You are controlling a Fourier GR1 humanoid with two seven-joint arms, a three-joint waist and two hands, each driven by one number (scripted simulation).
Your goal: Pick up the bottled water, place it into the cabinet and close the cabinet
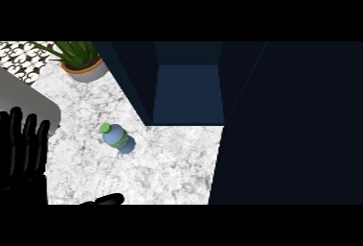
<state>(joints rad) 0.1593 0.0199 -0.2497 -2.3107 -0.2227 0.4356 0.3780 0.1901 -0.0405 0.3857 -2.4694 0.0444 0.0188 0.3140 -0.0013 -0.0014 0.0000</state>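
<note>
The water bottle (116, 138) is blue with a green cap and a green band. It stands upright on the white marble counter (163, 163), just left of the cabinet's front. The dark blue cabinet (188, 91) is open, and its inside shows nothing. Its door (291, 125) stands open and fills the view's right side. My left hand (22, 144) rests at the left edge with straight fingers pointing up, well left of the bottle and holding nothing. A black tip, seemingly its thumb (105, 199), shows at the lower edge. My right hand does not show.
A potted green plant (83, 65) stands at the back left of the counter. A grey rounded surface (28, 98) lies along the left edge behind my left hand. Patterned tiles (25, 57) show in the far left corner.
</note>
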